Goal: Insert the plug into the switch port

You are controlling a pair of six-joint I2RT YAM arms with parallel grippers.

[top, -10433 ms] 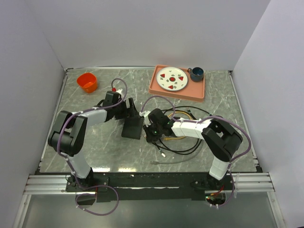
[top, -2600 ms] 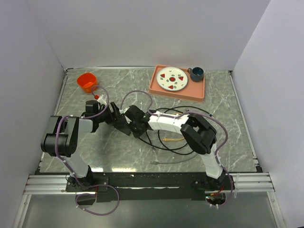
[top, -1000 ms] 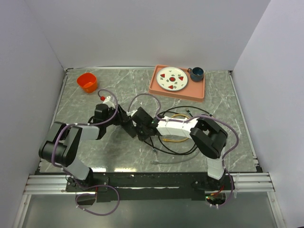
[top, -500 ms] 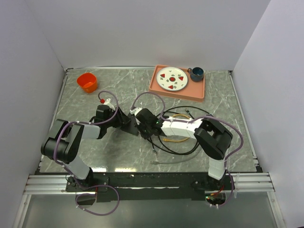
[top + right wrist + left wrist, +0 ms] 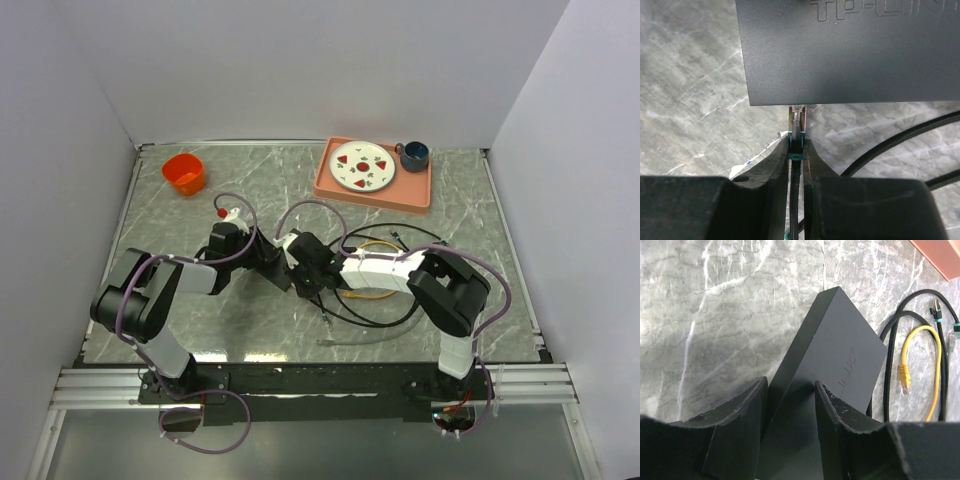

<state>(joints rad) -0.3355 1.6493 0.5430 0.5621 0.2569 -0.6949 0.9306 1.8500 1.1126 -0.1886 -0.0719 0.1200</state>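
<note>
Right wrist view, one plug (image 5: 798, 121) clenched in right pincer (image 5: 796, 143), tip at one black switch (image 5: 850, 50), left pincer (image 5: 790, 387) closing on it

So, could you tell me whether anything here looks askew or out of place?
The black switch box looks tilted up in the left claw rather than lying flat; loose cables sprawl beside it.

In the right wrist view, the plug's (image 5: 798, 117) tip vanished under the black box's (image 5: 850, 50) edge, so the switch port could not be seen. The box's raised lettering (image 5: 880, 7) was cut off at the top. From above, the left gripper (image 5: 260, 259) and right gripper (image 5: 299, 263) hid most of the box, and the plug was too small to make out.
</note>
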